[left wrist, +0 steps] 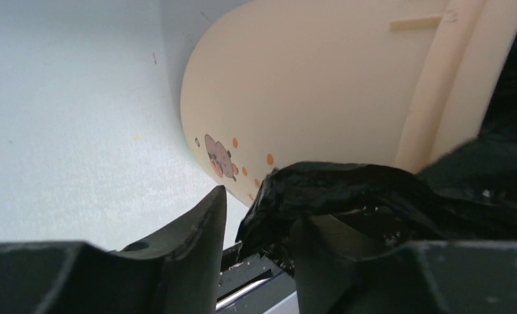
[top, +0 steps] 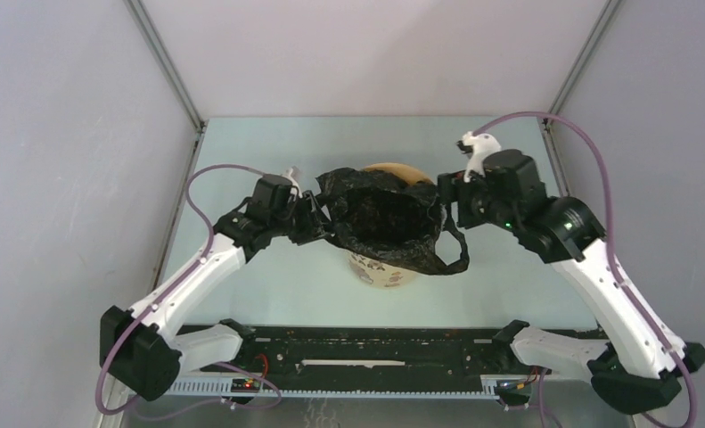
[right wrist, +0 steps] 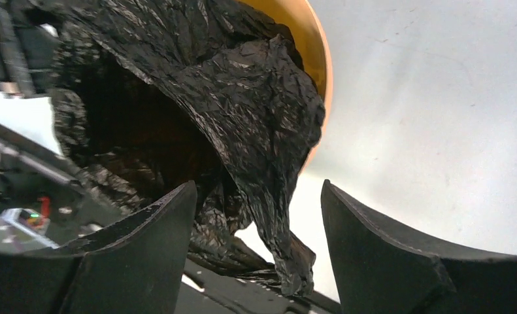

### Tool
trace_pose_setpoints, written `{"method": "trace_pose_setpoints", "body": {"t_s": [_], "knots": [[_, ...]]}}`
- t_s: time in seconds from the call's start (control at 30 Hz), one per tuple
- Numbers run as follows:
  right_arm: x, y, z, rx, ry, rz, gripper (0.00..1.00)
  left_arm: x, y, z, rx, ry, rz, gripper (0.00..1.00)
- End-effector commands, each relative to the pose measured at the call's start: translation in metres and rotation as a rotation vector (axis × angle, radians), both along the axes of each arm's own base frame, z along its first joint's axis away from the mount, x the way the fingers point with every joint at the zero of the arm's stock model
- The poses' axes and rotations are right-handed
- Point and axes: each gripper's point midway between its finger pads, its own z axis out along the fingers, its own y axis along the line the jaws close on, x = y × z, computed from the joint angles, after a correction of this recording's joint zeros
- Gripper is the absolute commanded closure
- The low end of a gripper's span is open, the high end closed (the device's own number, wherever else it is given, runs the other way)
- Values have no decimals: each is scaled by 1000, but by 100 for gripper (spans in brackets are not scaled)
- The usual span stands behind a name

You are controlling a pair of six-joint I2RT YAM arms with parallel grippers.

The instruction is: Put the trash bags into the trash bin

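The trash bin (top: 386, 275) stands upright near the middle of the tabletop (top: 268, 285). The trash bag (top: 384, 218) sits in and over its mouth, spread open with a dark hollow in the centre. The crinkled film covers the rim from about 1 o'clock round through 6 to 11 o'clock, and only a pale arc of rim at 12 o'clock is bare. One loop handle (top: 453, 252) hangs outside the bin at about 4 o'clock, down its side.

The left arm (top: 197, 267) reaches in from 8 o'clock, and the left jaws sit at the bag's 9 o'clock edge. In the left wrist view they stand partly apart. A fold of film (left wrist: 347, 190) lies over one finger, the other finger (left wrist: 200, 239) is bare, and a gap shows between them, so nothing is pinched. Beyond them the bin's side shows a bear print (left wrist: 217, 156).

The right arm (top: 616, 294) comes in from 4 o'clock, and the right jaws sit at the bag's 3 o'clock edge. In the right wrist view they gape wide. A hanging tail of film (right wrist: 285, 242) drops between the two fingers, and neither finger is closed on it.
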Motion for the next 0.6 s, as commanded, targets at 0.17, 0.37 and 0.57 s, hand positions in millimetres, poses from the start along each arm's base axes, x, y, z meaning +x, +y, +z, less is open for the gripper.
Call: {"method": "trace_pose_setpoints", "body": {"t_s": [0.17, 0.37, 0.57], "knots": [[28, -18, 8, -294, -181, -105, 23, -32, 39, 59, 25, -178, 54, 30], [33, -20, 1, -413, -240, -123, 24, -53, 76, 100, 101, -293, 118, 20], [30, -4, -1, -419, -242, -43, 39, -44, 54, 175, 227, -561, -67, 15]]}}
